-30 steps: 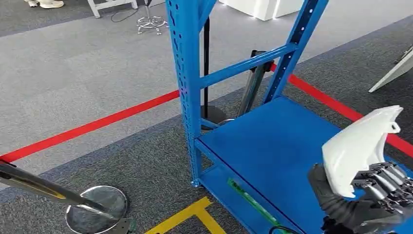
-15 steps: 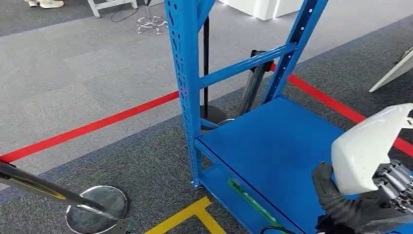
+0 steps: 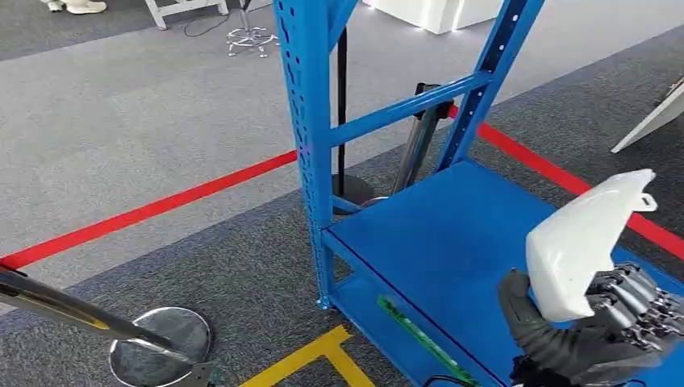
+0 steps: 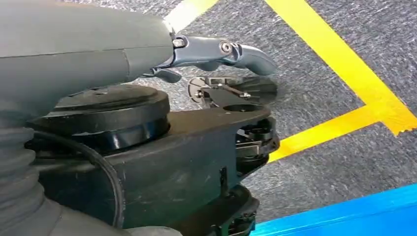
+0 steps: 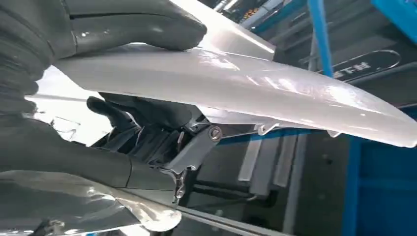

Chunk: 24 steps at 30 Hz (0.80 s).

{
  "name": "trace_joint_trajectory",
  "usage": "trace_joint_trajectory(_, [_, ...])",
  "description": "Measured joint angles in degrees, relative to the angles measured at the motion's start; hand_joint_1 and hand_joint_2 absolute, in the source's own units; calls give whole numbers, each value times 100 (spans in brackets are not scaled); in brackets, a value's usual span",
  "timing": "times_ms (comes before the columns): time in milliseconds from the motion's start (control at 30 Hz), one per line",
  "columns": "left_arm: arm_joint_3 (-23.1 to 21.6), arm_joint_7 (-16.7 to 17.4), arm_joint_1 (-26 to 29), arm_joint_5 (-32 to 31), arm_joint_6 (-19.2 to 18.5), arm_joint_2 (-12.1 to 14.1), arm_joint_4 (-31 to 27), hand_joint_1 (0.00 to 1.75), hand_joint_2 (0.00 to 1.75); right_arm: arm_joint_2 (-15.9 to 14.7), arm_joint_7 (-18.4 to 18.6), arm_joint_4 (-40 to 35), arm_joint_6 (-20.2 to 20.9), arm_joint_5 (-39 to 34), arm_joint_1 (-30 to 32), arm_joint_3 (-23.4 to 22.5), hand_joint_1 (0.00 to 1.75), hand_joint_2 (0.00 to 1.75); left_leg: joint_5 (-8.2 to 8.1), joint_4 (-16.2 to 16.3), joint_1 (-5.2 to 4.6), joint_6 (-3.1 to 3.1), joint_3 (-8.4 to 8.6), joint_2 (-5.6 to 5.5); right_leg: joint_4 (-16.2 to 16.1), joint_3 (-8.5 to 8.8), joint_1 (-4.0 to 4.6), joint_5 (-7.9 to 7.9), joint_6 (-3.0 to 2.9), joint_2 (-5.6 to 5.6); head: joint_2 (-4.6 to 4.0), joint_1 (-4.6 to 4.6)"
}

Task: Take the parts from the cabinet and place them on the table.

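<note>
The main risk is the white moulded part (image 3: pixel 585 242) slipping or twisting in the grasp. It is long, smooth and glossy, and the right hand (image 3: pixel 601 322) holds it near one end only, so most of its length sticks out past the fingers (image 3: pixel 637 294). A quick swing of the arm, or a brush against the blue upright (image 3: pixel 484 81) or the crossbar (image 3: pixel 403 109) of the cabinet, could lever it loose and drop it onto the blue shelf (image 3: pixel 452 242) or the carpet. The part's small tab (image 3: pixel 645 201) at its far tip is the likeliest point to catch.

The right hand is closed on the part: in the right wrist view the thick thumb (image 5: pixel 137 22) presses on one face of the part (image 5: pixel 236 83) and the darker fingers (image 5: pixel 142 110) curl under the other, with the shell clamped between them. The part is held in the air above the shelf's near right corner, tilted, touching nothing else.

The left hand (image 4: pixel 216 51) hangs over grey carpet and yellow floor tape (image 4: pixel 344 64); it holds nothing, and its fingers look only loosely curled.
</note>
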Motion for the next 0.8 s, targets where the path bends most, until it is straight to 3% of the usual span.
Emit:
trace_joint_trajectory(133, [0,7,0,24,15,13,0,0,175,0,0,9,0,63,-21,37,175,175,4,-34,-28,32,2,-2,-28,44,-22,13,42,-1,0,-2])
trace_joint_trajectory(167, [0,9,0,33,17,11,0,0,175,0,0,11,0,70,-23,48,175,175,55,-138,34,80,54,0,3,39,-24,-34,58,6,0,0])
trace_joint_trajectory(200, [0,9,-2,37,17,9,0,0,175,0,0,11,0,70,-24,46,175,175,64,-173,31,104,89,10,151,-21,-19,-149,46,18,0,11])
trace_joint_trajectory(300, [0,9,-2,39,17,4,0,0,175,0,0,17,0,70,-28,42,175,175,67,-177,18,125,86,3,1500,-735,-14,-730,35,39,0,31])
trace_joint_trajectory(333, [0,13,5,39,17,4,0,0,175,0,0,24,0,70,-28,42,175,175,66,-174,16,125,85,-25,1799,-927,-14,-785,37,39,0,31])
trace_joint_trajectory(367, [0,17,5,42,17,7,0,0,175,0,0,35,0,70,-27,44,175,175,62,-172,16,119,89,-52,1835,-995,-16,-698,36,39,0,31])
trace_joint_trajectory(400, [0,17,4,44,17,7,0,0,175,0,0,42,0,61,-28,44,175,175,60,-171,18,114,95,-100,1599,-928,-20,-465,29,41,0,33])
trace_joint_trajectory(433, [0,20,1,61,17,7,0,0,175,0,0,46,0,61,-31,53,175,175,54,-163,24,93,106,-161,1167,-751,-30,-177,26,57,0,33])
trace_joint_trajectory(467, [0,24,-2,70,17,4,0,0,175,0,0,52,0,65,-34,79,175,175,41,-143,35,65,115,-227,571,-483,-45,141,19,144,0,33])
trace_joint_trajectory(500, [0,28,-2,74,17,4,0,0,175,-2,0,61,0,76,-48,111,175,175,26,-120,46,25,104,-276,227,-326,-79,170,22,411,0,33])
trace_joint_trajectory(533, [0,33,-18,74,17,11,0,0,175,-2,2,72,0,91,-56,131,175,175,14,-58,8,-24,61,-333,141,-277,-79,132,15,497,0,31])
trace_joint_trajectory(633, [-2,39,0,74,17,13,0,0,175,-4,15,114,0,138,-112,206,175,175,92,-105,66,-140,17,-467,178,-268,-21,173,-94,346,0,28])
trace_joint_trajectory(667, [-2,46,-1,77,17,20,0,0,175,-4,20,131,0,162,-145,234,175,175,59,-78,74,-161,-2,-474,139,-255,-61,197,-141,284,0,24])
trace_joint_trajectory(700, [-2,52,0,79,20,20,0,0,175,-4,26,144,0,179,-173,267,175,175,-23,36,58,-191,-35,-264,130,-234,-56,201,-172,214,0,13])
trace_joint_trajectory(733, [-2,52,-7,83,20,20,0,0,175,-4,31,164,2,186,-190,295,175,175,-192,314,60,-223,-159,-144,130,-230,-47,191,-209,157,0,-26])
trace_joint_trajectory(800, [-2,57,-21,81,20,20,0,0,175,-7,46,201,2,190,-214,343,175,175,-595,1200,84,-265,-584,-76,132,-228,-24,176,-237,7,0,-24])
